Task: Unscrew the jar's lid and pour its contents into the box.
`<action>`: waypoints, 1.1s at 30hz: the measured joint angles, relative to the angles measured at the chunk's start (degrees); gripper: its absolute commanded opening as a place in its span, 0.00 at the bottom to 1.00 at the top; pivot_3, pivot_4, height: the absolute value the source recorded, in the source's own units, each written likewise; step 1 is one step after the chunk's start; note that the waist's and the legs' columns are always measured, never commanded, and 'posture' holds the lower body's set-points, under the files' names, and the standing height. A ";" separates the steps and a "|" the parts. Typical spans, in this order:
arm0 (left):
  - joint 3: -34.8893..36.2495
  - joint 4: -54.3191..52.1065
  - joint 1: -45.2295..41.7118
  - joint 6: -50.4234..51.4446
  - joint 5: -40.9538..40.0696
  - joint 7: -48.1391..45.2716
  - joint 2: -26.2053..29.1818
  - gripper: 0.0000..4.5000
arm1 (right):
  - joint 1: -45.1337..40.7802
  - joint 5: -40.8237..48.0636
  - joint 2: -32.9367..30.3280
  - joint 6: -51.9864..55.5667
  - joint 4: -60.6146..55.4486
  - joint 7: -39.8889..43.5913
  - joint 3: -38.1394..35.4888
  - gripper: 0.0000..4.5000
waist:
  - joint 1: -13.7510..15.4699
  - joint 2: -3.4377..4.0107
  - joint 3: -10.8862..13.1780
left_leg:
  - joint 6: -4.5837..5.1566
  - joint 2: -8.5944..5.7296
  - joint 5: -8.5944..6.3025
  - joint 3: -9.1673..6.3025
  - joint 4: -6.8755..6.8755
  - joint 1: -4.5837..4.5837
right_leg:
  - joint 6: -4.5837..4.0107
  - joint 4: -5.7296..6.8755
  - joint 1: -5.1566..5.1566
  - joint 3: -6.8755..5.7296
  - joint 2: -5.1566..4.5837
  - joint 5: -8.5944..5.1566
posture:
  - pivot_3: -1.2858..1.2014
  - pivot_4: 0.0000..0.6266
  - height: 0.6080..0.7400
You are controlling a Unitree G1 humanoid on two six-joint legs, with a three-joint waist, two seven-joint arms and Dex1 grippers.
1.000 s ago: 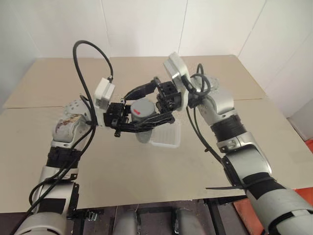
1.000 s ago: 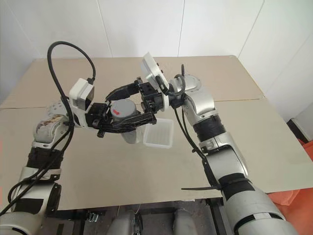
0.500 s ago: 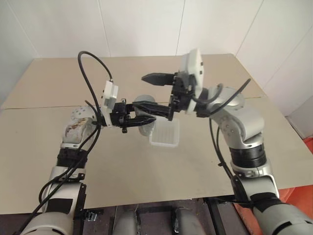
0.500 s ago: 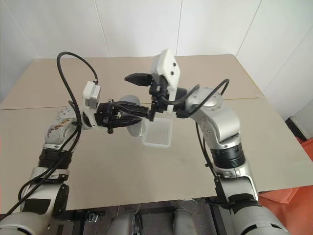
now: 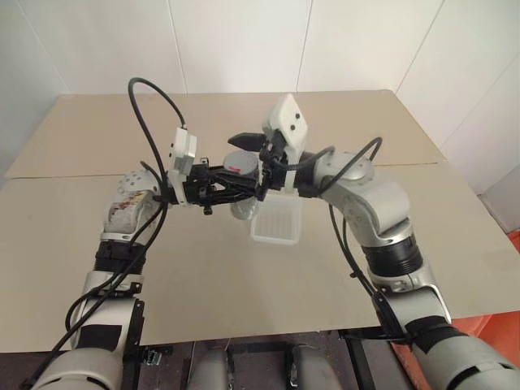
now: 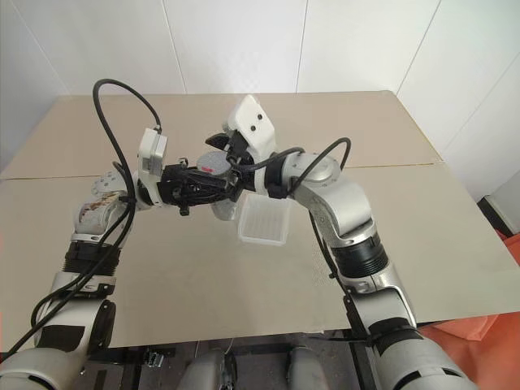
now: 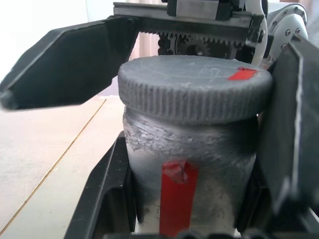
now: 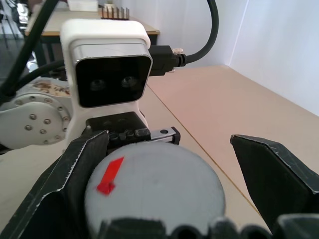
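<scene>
The jar (image 7: 192, 164) is held in the air above the middle of the table (image 5: 422, 138), its lid (image 7: 195, 87) still on. The left gripper (image 7: 192, 209) is pinched shut on the jar's body. The right gripper (image 8: 164, 164) has its fingers spread wide on both sides of the lid. The box (image 5: 275, 223) lies on the table just below, toward the near edge.

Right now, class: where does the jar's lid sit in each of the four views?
Left eye: lid centre, above the box.
Right eye: lid left of centre.
Left wrist: lid upper middle, capping the jar.
Right wrist: lid low centre.
Shared landmark: its red mark.
</scene>
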 measured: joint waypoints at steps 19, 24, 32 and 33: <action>1.95 -1.71 2.90 0.22 -0.29 -0.98 2.78 0.44 | 8.01 5.32 -11.36 0.22 -5.38 3.91 -10.41 0.99 | -0.07 -0.01 0.00 | 0.03 -0.01 -0.02 -0.01 -0.01 0.03 | 0.00 -0.01 0.01 0.03 0.00 0.00 | 0.52 0.24 1.00; 0.58 -1.14 2.22 -0.08 0.05 -0.74 -0.10 0.44 | 6.38 8.73 -5.85 3.56 -12.06 2.26 -6.22 0.99 | -0.06 0.00 0.00 | 0.03 -0.01 -0.01 -0.04 0.00 0.03 | 0.00 0.03 0.02 0.03 0.00 0.00 | 0.52 0.24 1.00; 0.01 0.28 0.89 -0.93 0.17 -1.02 -0.51 0.44 | 1.05 0.02 -0.95 3.70 -7.05 -5.25 1.54 0.99 | -0.06 0.00 0.00 | 0.02 -0.02 -0.01 -0.02 0.00 0.02 | 0.00 0.00 0.02 0.01 -0.01 0.00 | 0.52 0.24 1.00; 0.03 0.43 0.82 -0.93 0.21 -0.97 -0.40 0.44 | 0.99 -0.86 -0.64 3.69 -6.15 -5.50 1.93 0.99 | 0.00 0.00 0.00 | 0.02 -0.04 -0.01 -0.01 0.00 0.00 | 0.00 -0.01 0.01 0.01 -0.02 0.00 | 0.52 0.24 1.00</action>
